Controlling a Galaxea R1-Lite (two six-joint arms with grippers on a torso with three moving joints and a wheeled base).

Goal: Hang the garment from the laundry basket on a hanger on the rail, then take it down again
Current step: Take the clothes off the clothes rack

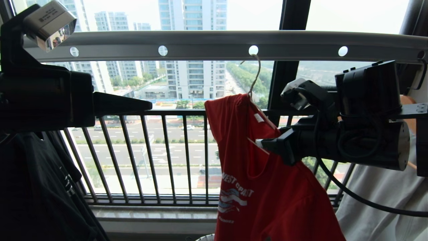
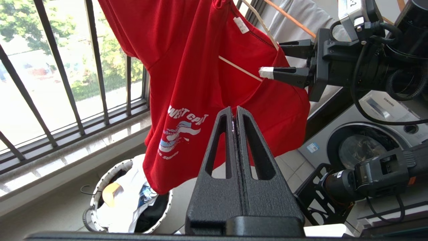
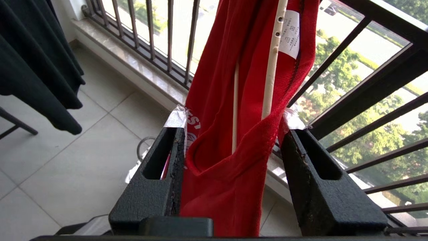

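The red garment (image 1: 267, 187) with white WEST COAST lettering hangs lopsided on the cream wire hanger (image 1: 255, 75). The hanger's hook sits in a hole of the grey rail (image 1: 207, 45). My right gripper (image 3: 233, 124) is open, its jaws on either side of the garment's (image 3: 227, 187) bunched neck and the hanger's arm (image 3: 272, 67). From the side, the right gripper (image 2: 272, 57) reaches the shirt's shoulder. My left gripper (image 2: 233, 108) is shut and empty, a little way off from the garment (image 2: 200, 67); it points in from the left (image 1: 150, 105). The laundry basket (image 2: 103, 177) stands on the floor below.
A black T-shirt (image 1: 33, 187) hangs at the left and a pale garment (image 1: 384, 201) at the right, on a wooden hanger (image 2: 291, 18). The black balcony railing (image 1: 150, 157) runs behind. A washing machine (image 2: 364, 140) stands to the right. White and dark clothes fill the basket.
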